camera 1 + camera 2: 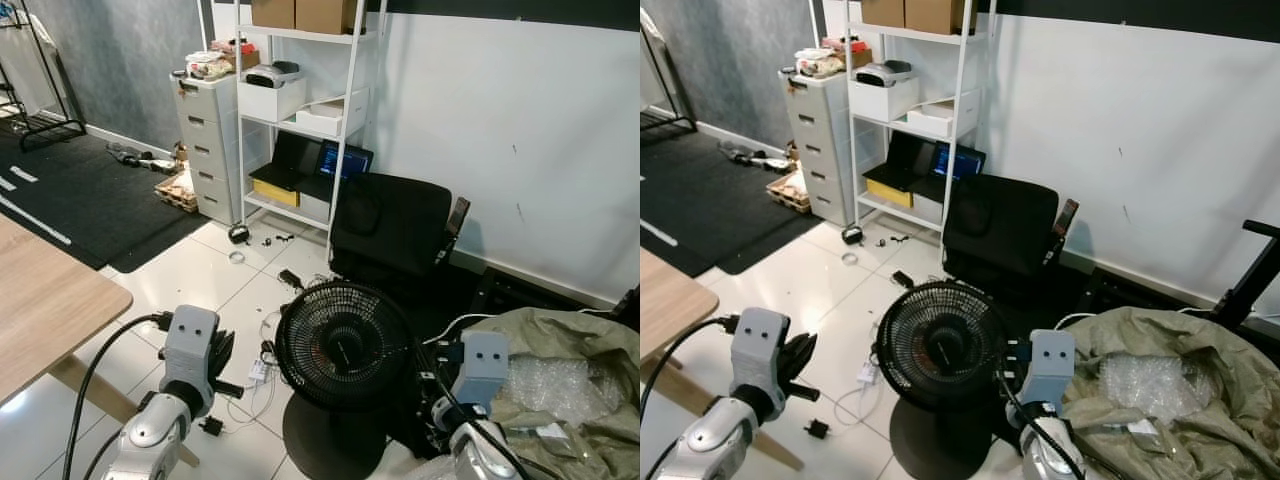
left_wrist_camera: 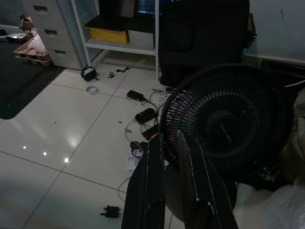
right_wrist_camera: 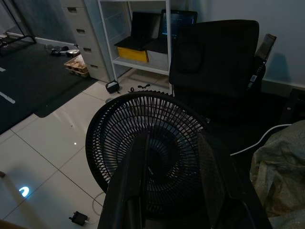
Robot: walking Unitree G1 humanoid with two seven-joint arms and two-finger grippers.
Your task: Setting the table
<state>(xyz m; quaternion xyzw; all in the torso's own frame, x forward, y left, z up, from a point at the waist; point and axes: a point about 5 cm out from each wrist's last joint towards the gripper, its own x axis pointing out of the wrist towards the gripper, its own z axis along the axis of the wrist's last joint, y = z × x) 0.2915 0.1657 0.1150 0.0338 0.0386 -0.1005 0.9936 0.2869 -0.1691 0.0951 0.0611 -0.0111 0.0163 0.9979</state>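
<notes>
Table [image 1: 50, 300]: stiff wood, probably heavy; you have no tableware to grasp.
Left gripper [image 2: 174, 157]: fingers apart, empty.
Right gripper [image 3: 174, 157]: fingers spread, empty.

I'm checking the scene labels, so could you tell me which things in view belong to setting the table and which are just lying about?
Belongs to the job:
wooden table

Just lying about:
black fan
black chair
white shelf
grey drawers
bubble wrap
floor cables

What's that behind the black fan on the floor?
Directly behind the fan is a black office chair, tipped against the white wall. Left of it stands a white shelf unit holding laptops. The fan hides the chair's base.
</notes>
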